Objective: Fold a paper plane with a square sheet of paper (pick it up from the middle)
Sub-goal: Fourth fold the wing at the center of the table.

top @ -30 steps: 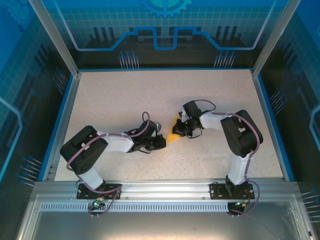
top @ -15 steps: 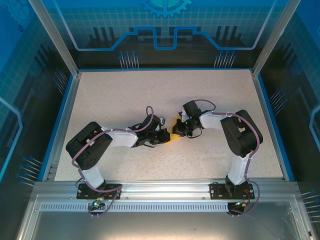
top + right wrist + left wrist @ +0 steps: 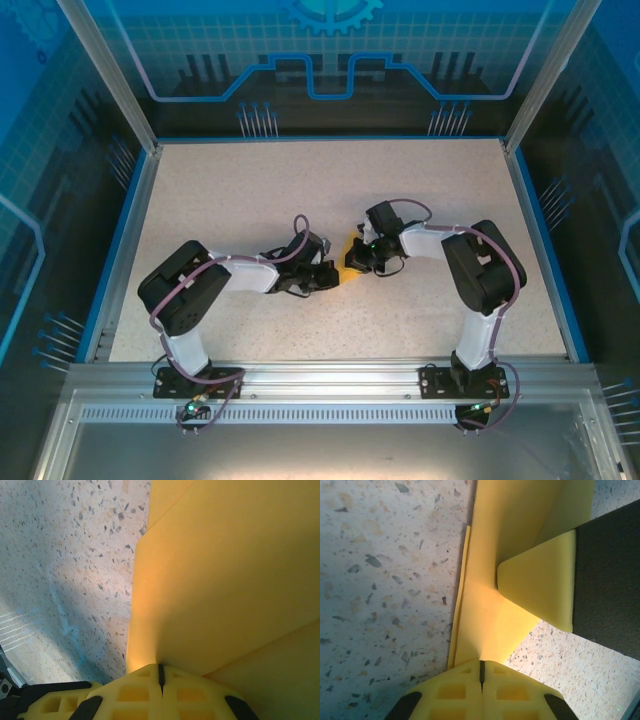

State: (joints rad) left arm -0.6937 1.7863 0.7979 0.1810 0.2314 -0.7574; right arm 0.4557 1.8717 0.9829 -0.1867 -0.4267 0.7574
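Note:
The orange-yellow sheet of paper [image 3: 347,262], folded into a narrow layered wedge, is held just above the middle of the table between both grippers. My left gripper [image 3: 331,276] is shut on the wedge's lower left end. In the left wrist view the paper [image 3: 487,615] runs up out of the closed left gripper [image 3: 481,672], and a yellow fingertip [image 3: 540,587] of the right gripper presses on it further along. My right gripper [image 3: 358,258] is shut on the upper right side. In the right wrist view the paper [image 3: 225,575] rises from the closed right gripper [image 3: 160,674].
The speckled tabletop [image 3: 300,190] lies open all around the arms. A blue rim [image 3: 125,240] and transparent walls bound it on the left, right and far sides. Both arm bases [image 3: 198,380] sit on the near rail.
My left gripper has reached right to the paper and closed on its near end. The right arm has held still with the paper.

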